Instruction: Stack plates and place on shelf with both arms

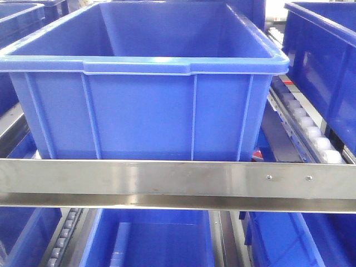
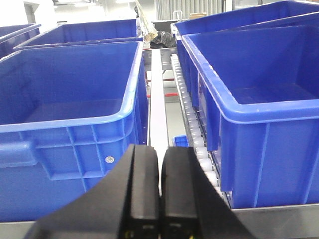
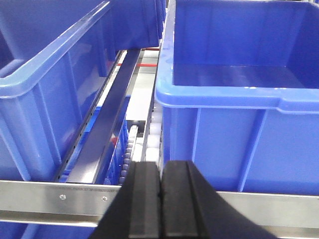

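No plates visible in any view, so can't tell where they sit or which way they face. Front view: big blue bin sits on shelf just behind steel rail; more bins below rail & to both sides. Left gripper closed, black fingers pressed together, nothing between, pointing at roller track between two bins. Right gripper also closed & empty, just above rail, between two bins. Room behind looks like a workshop.
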Controlling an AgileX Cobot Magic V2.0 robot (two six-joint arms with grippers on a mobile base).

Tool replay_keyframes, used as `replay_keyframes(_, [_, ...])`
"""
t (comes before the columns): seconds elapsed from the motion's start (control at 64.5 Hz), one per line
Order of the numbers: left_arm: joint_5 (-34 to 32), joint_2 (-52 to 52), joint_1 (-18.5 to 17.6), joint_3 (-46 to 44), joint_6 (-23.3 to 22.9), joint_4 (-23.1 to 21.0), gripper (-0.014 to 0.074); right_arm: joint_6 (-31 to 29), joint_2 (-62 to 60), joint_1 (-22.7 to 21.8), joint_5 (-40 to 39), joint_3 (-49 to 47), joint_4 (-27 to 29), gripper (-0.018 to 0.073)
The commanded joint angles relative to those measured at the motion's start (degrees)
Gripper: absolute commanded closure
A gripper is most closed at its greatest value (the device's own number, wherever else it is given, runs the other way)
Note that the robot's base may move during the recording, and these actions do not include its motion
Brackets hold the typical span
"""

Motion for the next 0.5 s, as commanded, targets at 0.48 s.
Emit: replay_keyframes(0.48, [-4.5,-1.3,0.1,0.2,-0.5,-0.6,0.0514,-0.1,-1.0,-0.4,-5.3,-0.1,0.1,0.0502])
